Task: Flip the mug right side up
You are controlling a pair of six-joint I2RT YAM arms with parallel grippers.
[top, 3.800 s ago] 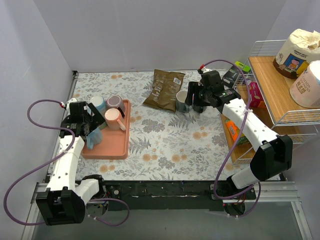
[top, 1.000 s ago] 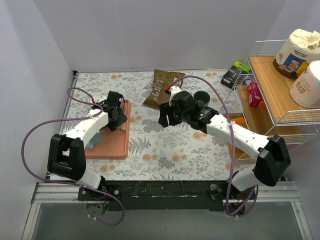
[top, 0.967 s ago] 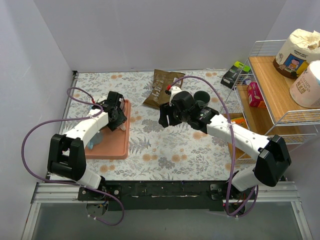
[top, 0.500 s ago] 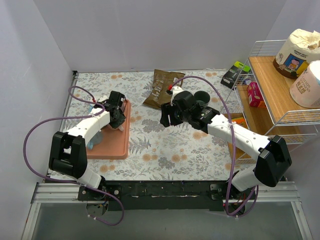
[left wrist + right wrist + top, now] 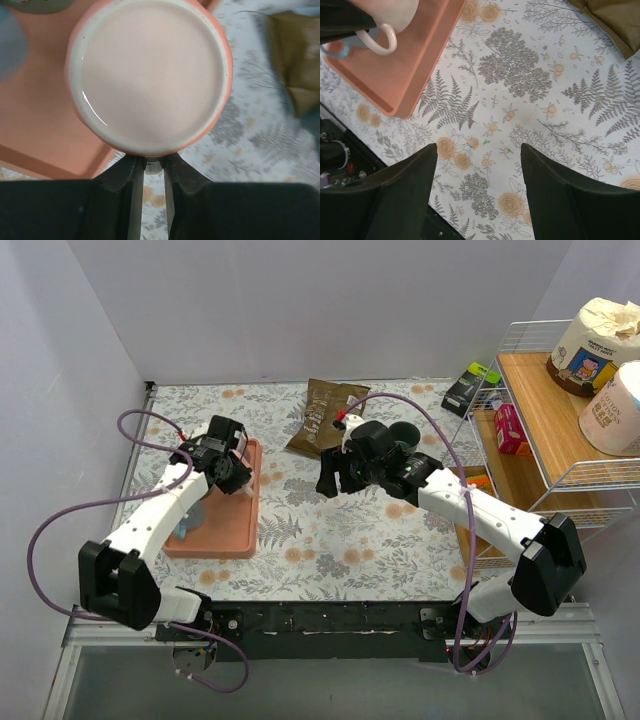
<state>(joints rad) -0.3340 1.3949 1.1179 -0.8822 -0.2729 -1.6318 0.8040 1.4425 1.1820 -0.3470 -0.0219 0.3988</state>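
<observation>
From above, the left tool hangs over the far right corner of the orange tray, which lies on the left part of the flowered table. What it holds is mostly hidden under the wrist. The right tool hovers over bare table near the middle. A brown bag lies beyond it and a dark cup stands just behind its arm. In the left wrist view, the mug fills the upper middle of the frame, with a pale pink round face ringed in white and an orange outside. I cannot tell whether that face is the mouth or the base. The two fingers stand narrow and pinch a small part of the mug at its lower edge. The tray lies under the mug on the left and the table on the right. In the right wrist view, that tool's dark fingers stand wide apart with nothing between them. At the top left, the mug, with its pale handle, hangs over the tray's edge.
</observation>
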